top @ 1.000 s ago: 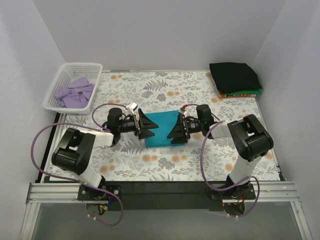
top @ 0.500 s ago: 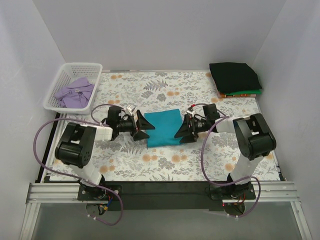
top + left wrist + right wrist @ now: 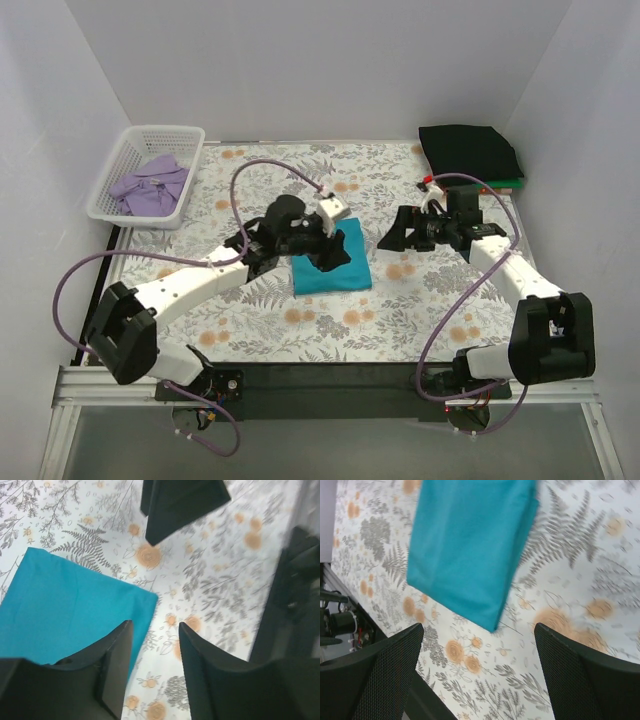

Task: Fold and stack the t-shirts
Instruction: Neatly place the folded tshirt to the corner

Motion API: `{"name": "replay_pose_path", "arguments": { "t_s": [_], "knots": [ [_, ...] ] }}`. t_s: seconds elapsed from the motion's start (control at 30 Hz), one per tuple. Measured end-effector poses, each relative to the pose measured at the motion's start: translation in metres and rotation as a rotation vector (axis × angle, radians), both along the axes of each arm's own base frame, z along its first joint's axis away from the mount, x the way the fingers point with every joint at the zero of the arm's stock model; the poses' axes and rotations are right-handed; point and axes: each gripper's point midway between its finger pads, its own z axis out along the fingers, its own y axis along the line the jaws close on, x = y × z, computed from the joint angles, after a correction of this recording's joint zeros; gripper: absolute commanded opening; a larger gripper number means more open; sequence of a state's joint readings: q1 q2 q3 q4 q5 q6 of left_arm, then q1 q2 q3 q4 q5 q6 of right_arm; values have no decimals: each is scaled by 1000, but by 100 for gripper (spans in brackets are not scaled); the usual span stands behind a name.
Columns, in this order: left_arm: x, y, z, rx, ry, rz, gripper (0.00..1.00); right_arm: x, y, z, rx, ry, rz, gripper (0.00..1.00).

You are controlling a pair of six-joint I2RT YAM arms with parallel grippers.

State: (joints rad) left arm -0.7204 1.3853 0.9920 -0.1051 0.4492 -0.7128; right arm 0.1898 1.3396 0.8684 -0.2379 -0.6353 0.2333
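My left gripper (image 3: 328, 252) and right gripper (image 3: 398, 236) hang parted, empty. Risk: a shallow pinch lifts only the top layer of the teal shirt (image 3: 345, 276), unfolding it.

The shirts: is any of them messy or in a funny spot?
The lavender shirt lies crumpled and unfolded in the white basket at the far left, unlike the flat-folded teal shirt mid-table and the folded black shirt far right. Nothing looks spilled or torn.
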Motion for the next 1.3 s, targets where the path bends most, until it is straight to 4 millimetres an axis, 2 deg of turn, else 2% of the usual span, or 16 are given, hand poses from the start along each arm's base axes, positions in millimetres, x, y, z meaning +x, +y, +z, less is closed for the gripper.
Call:
{"name": "replay_pose_path", "arguments": {
  "t_s": [0.13,0.2,0.33,0.47,0.63,1.03,1.13,1.23,1.3],
  "knots": [
    [-12,-25,-43,214,-159,-98,34,-1,-31,-26,-16,94,-125,98],
    [-18,-32,-76,337,-222,-151,30,-3,-42,-36,-5,148,-187,98],
    [-28,-39,-123,500,-314,-242,27,-7,-49,-48,23,239,-266,98],
    [-28,-43,-150,593,-398,-290,26,-16,-47,-62,56,316,-316,98],
    [-22,-45,-164,626,-445,-310,25,-31,-45,-80,83,403,-357,98],
    [-18,-64,-171,577,-463,-314,22,-28,-41,-92,120,478,-387,98],
    [-21,-66,-171,561,-444,-321,14,-28,-38,-94,139,503,-384,98],
    [-21,-69,-173,552,-433,-317,0,-27,-33,-94,158,512,-373,98],
    [-21,-70,-172,545,-426,-309,0,-27,-30,-94,165,515,-363,98]
  ]
}}
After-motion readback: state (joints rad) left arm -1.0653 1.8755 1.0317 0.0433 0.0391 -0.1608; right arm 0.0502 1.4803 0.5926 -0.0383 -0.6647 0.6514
